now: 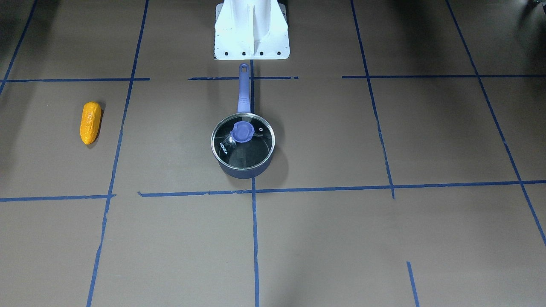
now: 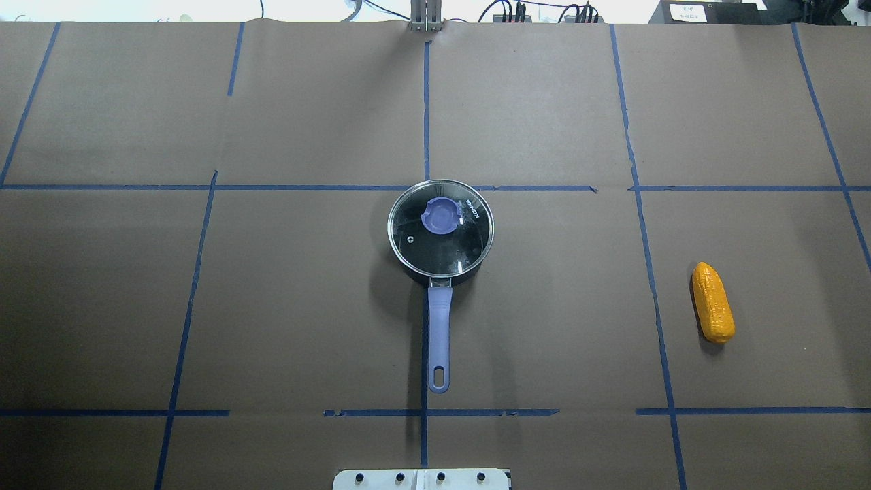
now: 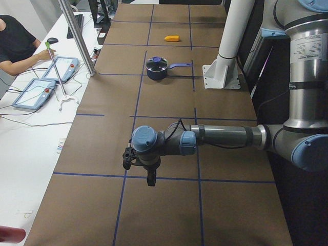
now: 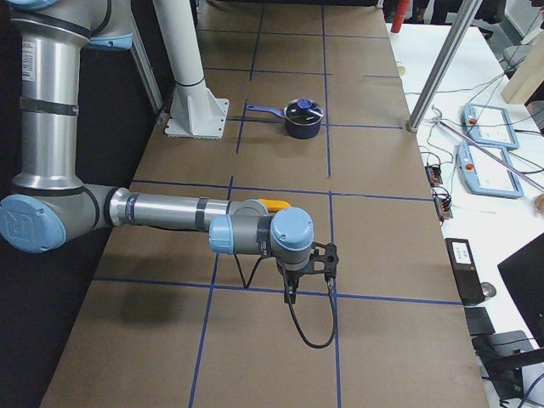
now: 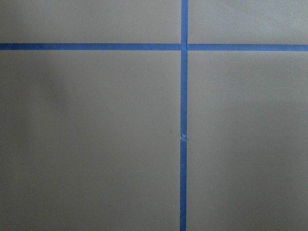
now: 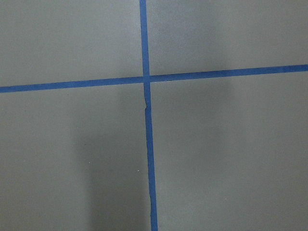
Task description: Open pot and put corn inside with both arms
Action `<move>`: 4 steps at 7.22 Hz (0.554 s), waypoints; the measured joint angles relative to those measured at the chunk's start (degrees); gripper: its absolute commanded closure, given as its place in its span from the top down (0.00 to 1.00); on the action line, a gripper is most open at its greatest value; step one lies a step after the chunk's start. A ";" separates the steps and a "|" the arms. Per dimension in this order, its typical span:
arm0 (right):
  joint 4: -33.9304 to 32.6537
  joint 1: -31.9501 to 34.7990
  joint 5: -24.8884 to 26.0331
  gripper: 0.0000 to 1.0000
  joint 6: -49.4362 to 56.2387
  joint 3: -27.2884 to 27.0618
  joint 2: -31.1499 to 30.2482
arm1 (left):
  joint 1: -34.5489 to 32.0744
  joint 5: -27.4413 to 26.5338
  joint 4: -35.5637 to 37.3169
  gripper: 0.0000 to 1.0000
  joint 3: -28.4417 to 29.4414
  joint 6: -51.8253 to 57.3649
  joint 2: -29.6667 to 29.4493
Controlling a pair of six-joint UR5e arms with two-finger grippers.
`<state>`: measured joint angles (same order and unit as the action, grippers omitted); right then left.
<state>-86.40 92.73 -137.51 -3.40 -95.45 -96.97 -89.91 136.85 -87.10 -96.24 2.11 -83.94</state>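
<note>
Left arm (image 3: 225,137) fills the near ground of the left-end view. Forearm level over the brown paper (image 2: 306,306), wrist turned down, left gripper (image 3: 130,156) hanging over the table by a crossing of blue tape (image 5: 183,120). Fingers small and dark, but they are apart. Its wrist camera gives only paper and tape, no fingers.

Pot (image 1: 245,171) well apart from that gripper, far along the table beyond it, in front of the white base (image 1: 251,34). Glass lid (image 2: 452,255) seated on the rim, blue knob (image 2: 441,218) uppermost. Handle (image 2: 439,320) points straight at the base, just beside a tape line.

Corn (image 2: 712,302) lies flat on the paper on the right gripper's side of the pot, well apart from the pot, touching nothing else.

Right arm (image 4: 170,211) is the near one in the right-end view, in a like posture: forearm level, right gripper (image 4: 323,257) over the table, black cable (image 4: 319,340) looping below it. Corn shows partly hidden behind this wrist, with the pot well beyond. Fingers are apart here too; the wrist camera shows a tape cross only.
</note>
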 measured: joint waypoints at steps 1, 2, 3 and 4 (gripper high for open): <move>0.00 0.00 0.01 1.00 -0.02 -0.10 -0.03 | 0.00 0.00 0.00 1.00 -0.03 0.00 0.06; 0.00 0.00 0.06 1.00 -0.03 -0.24 -0.05 | 0.00 0.00 0.00 1.00 -0.06 0.00 0.14; 0.00 0.00 0.06 1.00 -0.05 -0.33 -0.12 | 0.00 0.02 0.00 1.00 -0.07 0.02 0.21; 0.00 0.00 0.06 1.00 -0.09 -0.39 -0.18 | 0.00 0.06 0.00 1.00 -0.08 0.04 0.24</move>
<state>-86.40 92.72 -137.46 -3.49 -95.84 -97.15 -89.91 136.90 -87.10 -96.32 2.15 -83.70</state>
